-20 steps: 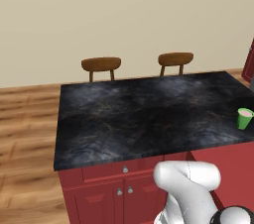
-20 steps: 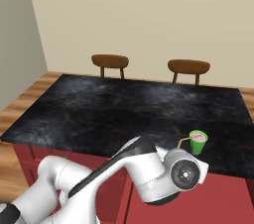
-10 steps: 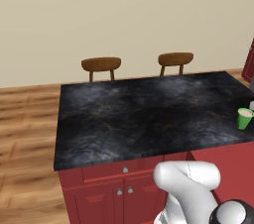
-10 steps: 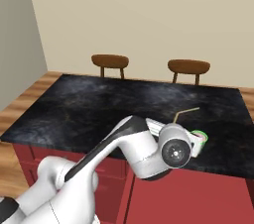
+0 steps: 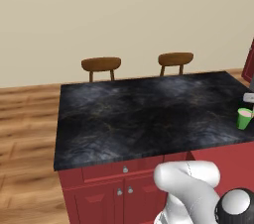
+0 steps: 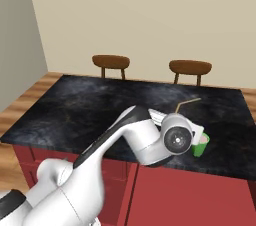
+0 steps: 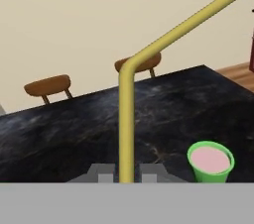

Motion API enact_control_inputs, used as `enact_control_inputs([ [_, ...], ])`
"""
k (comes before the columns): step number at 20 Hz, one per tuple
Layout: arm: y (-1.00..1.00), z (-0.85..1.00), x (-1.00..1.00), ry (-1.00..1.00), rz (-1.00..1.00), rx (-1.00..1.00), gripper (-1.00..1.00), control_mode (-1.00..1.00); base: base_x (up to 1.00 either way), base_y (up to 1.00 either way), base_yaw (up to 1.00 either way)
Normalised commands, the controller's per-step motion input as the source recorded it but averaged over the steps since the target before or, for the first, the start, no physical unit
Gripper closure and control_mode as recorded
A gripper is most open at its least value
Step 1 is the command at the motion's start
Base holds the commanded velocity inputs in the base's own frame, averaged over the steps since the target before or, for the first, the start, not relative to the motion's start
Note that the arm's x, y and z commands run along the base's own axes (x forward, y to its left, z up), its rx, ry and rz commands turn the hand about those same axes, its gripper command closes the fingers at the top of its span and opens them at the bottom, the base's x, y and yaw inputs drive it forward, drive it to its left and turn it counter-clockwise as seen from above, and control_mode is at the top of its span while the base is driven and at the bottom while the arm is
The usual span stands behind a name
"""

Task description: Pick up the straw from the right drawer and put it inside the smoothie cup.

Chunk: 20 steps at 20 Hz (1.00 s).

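1. Gripper (image 7: pixel 127 174) is clamping the straw (image 7: pixel 127 119) btwn both fingers; the straw is rising from the tips, then bending toward 2 o'clock in hand view.
2. Cup (image 7: pixel 210 161) is sitting on the black counter (image 7: pixel 74 134) at approx 4 o'clock of the straw's base, apart from it, pink top showing.
3. In right base view the arm's wrist is hanging just beside the cup (image 6: pixel 200 144) near the counter's (image 6: pixel 90 105) front edge; straw (image 6: pixel 188 103) is poking out at 1 o'clock.
4. In left base view the cup (image 5: pixel 244 118) is standing at the counter's (image 5: pixel 144 114) far right; two chairs (image 5: pixel 101 67) are behind.

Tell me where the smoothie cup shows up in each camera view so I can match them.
Left base view: smoothie cup at the far right edge, on the black counter.
Right base view: right of centre, partly behind the arm.
Hand view: lower right.
Shared landmark: the two wooden chairs behind the counter.
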Motion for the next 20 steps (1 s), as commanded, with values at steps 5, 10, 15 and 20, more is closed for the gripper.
enact_control_inputs([
  [5, 0.0, 0.0, 0.43, 0.0, 0.0, 0.0, 1.0, -1.0, 0.0, 0.0, 0.0],
  [10, -0.04, 0.0, 0.28, 0.0, 0.0, 0.0, 1.0, -1.0, 0.0, 0.0, 0.0],
  [15, -0.18, -0.06, 0.2, 0.0, 0.0, 0.01, 1.0, -1.0, 0.0, 0.0, 0.0],
  [20, -0.37, -0.08, 0.07, 0.0, 0.01, 0.03, 1.0, -1.0, 0.0, 0.0, 0.0],
])
